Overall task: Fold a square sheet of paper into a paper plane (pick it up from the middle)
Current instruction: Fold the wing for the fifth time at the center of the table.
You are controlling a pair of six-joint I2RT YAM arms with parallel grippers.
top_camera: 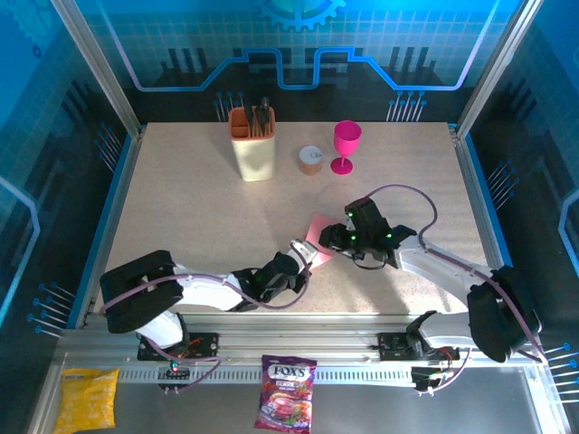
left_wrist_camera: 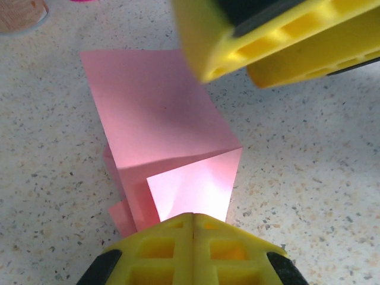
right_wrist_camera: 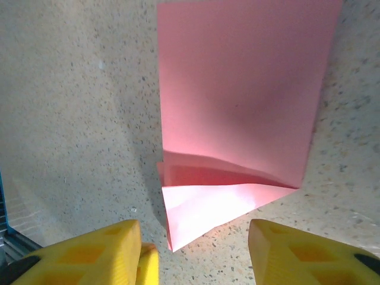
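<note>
Looking in from the arms' side, the salmon-pink square sheet of paper (top_camera: 318, 231) lies on the speckled beige tabletop (top_camera: 181, 208). It is on the near side of the magenta plastic goblet (top_camera: 346, 145), a touch to the goblet's left and well apart from it. Most of the sheet lies flat. The end farthest from the goblet is doubled over into a paler triangular flap, with creased layers showing under it.

The left gripper (left_wrist_camera: 193, 222), with yellow ribbed fingers, is by the sheet at that far end. Its jaws are pressed tight together, and the flap runs behind their tips, so it has no paper pinched.

The right gripper (right_wrist_camera: 196, 255) hangs just beside it, on the side nearer the goblet, with its two yellow fingers (right_wrist_camera: 89, 252) standing well apart. There is nothing between them. From its own camera, the corner of the flap lies on the table just ahead of the gap. I can't tell whether either finger touches the sheet.

Left of the goblet, at the same depth, stands a tall cream plastic holder with an orange insert (top_camera: 253, 146) and dark utensils poking out of it. A small round tan disc (top_camera: 310, 160) sits between the holder and the goblet, closer to the goblet.

Far from the goblet, past the arm bases on the metal ledge, lie a yellow packet (top_camera: 87, 399) and a purple bag of Fox's sweets (top_camera: 287, 391).
</note>
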